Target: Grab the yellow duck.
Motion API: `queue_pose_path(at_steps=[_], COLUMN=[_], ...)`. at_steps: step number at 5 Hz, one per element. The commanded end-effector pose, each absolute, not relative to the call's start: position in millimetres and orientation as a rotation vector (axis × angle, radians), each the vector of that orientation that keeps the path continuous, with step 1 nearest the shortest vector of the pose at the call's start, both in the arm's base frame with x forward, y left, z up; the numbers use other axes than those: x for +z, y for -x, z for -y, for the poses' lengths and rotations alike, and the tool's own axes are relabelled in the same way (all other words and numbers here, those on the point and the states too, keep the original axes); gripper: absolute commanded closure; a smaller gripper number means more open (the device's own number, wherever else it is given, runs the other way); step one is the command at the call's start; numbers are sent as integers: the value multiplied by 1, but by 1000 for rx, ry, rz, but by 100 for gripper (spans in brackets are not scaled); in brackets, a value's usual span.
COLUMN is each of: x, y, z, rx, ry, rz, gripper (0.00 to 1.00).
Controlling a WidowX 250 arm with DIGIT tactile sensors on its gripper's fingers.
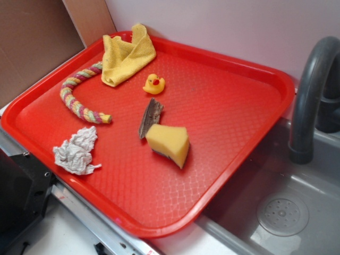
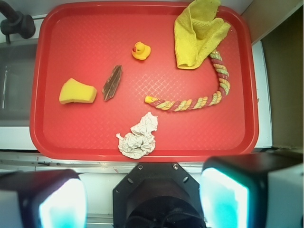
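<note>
Claw (image 2: 142, 199) fingers hang wide apart and empty over the near edge of the red tray (image 2: 85, 28), where the yellow duck (image 2: 141, 50) sits untouched between the yellow cloth (image 2: 197, 33) and a brown bark piece (image 2: 112, 82).

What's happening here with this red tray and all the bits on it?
A robot arm is meant to pick up the yellow duck, but it has not reached it. In the wrist view the gripper hangs over the near edge of the red tray, its fingers spread wide and holding nothing. The duck sits alone near the yellow cloth. Also on the tray are a braided rope, a yellow sponge, a dark sliver of wood and crumpled paper.
</note>
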State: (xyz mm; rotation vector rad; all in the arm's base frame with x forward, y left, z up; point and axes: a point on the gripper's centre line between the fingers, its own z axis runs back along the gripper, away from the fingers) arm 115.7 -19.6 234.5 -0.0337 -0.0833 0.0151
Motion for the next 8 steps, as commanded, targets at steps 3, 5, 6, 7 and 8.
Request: queue_pose_path(at_steps=[3, 5, 6, 7, 8], x=[236, 189, 162, 131, 108], y=[-139, -211, -242, -262, -276], z=[16, 10, 11, 10, 4], rx=[429, 795, 835, 829, 824], ry=[95, 88, 22, 9, 1], rz=[211, 223, 210, 153, 117], gripper=[0, 0, 0, 0, 0])
